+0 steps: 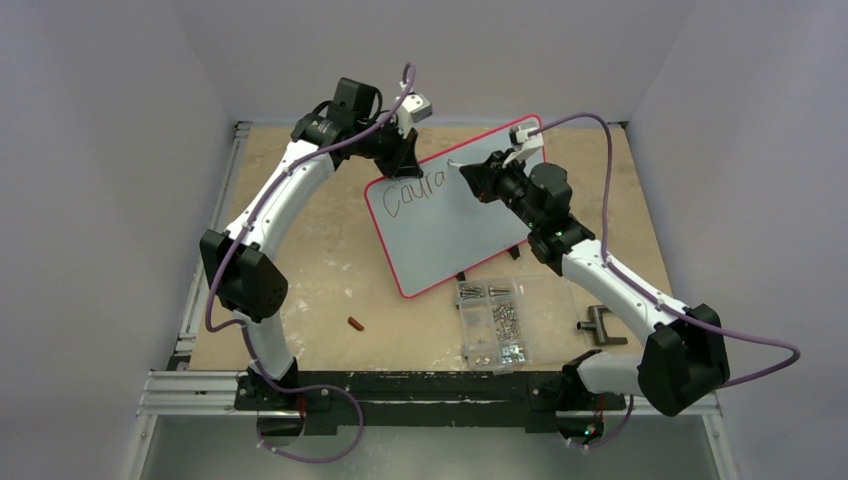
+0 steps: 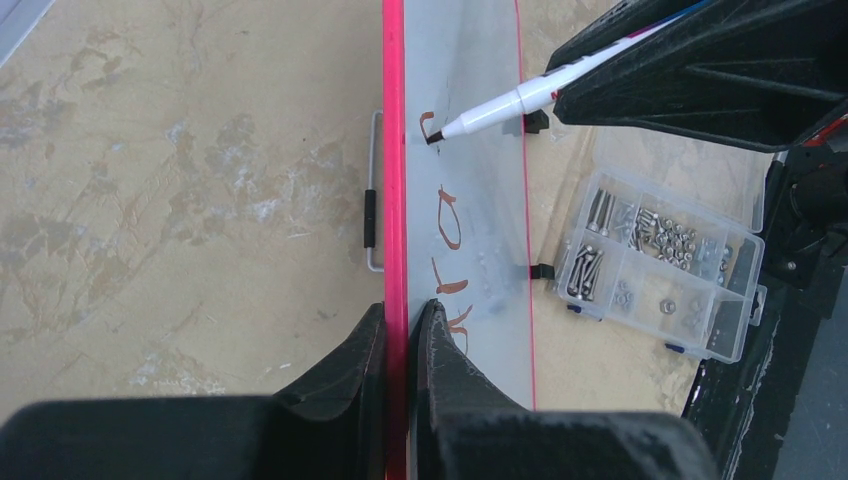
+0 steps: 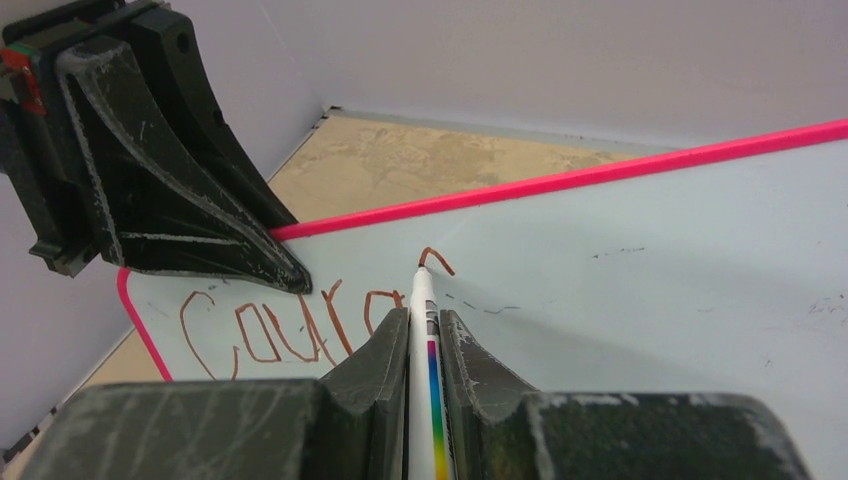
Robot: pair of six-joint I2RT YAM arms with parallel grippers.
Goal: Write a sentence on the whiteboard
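The whiteboard (image 1: 450,225), white with a red-pink rim, stands tilted on the table. My left gripper (image 1: 408,158) is shut on its top rim, seen edge-on in the left wrist view (image 2: 396,150). My right gripper (image 1: 475,180) is shut on a white marker (image 3: 425,330) with a rainbow stripe. The marker's tip touches the board at the start of a new letter (image 3: 436,258). The sentence (image 1: 415,190) reads "Coura" in dark reddish-brown strokes, also in the right wrist view (image 3: 270,325). The marker also shows in the left wrist view (image 2: 500,105).
A clear compartment box of screws (image 1: 493,320) lies in front of the board, also in the left wrist view (image 2: 660,265). A small red-brown cap (image 1: 355,323) lies on the table at the left. A dark T-shaped tool (image 1: 600,326) lies at the right.
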